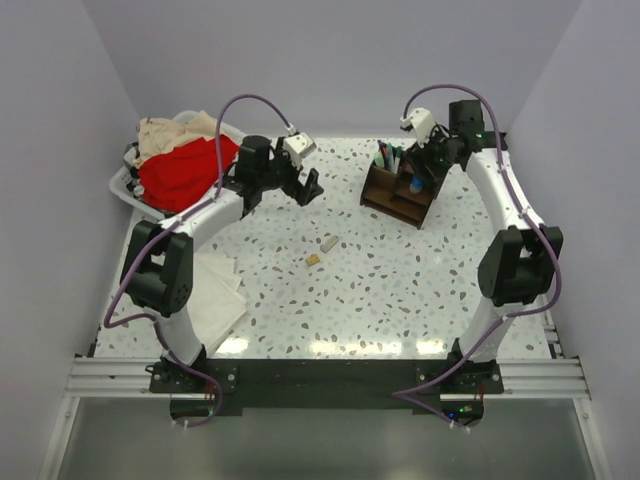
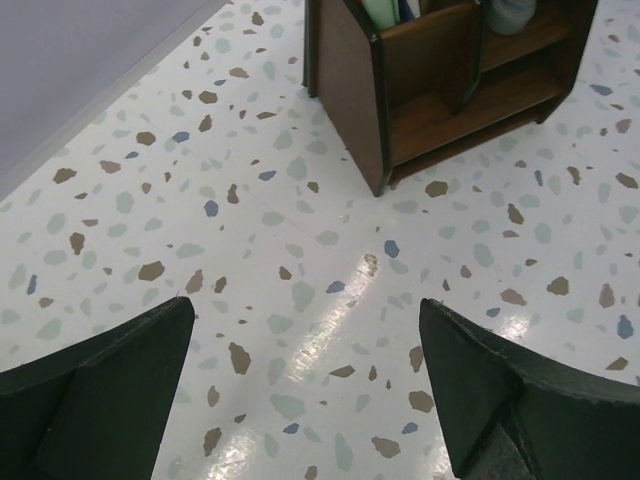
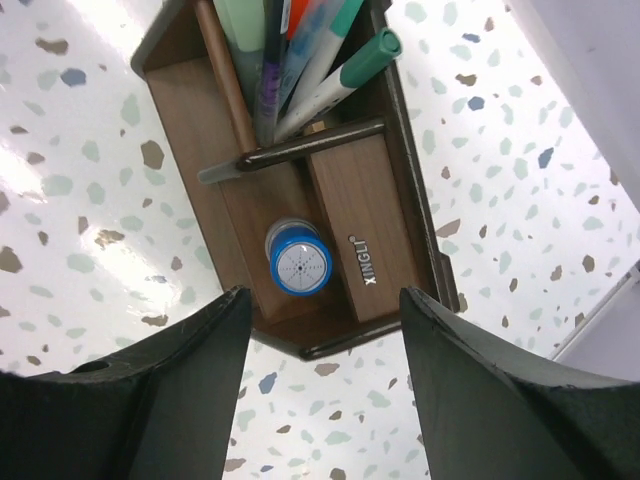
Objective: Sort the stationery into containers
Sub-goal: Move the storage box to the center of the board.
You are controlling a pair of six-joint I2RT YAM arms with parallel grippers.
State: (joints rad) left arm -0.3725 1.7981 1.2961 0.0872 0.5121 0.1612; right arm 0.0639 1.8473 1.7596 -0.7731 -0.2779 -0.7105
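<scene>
Nearest my bases, two small tan block erasers [image 1: 313,260] lie close together on the speckled terrazzo table [image 1: 400,290], well apart from both grippers. Farther out, my left gripper [image 2: 305,330] hangs spread wide and empty over bare tabletop. My right gripper [image 3: 325,310] is likewise spread, holding nothing, above the dark brown wooden desk organizer [image 3: 370,200]. A blue-capped stub [image 3: 298,268] stands in one of its low compartments, and slim pens and markers [image 3: 330,70] fill the tall one.
</scene>
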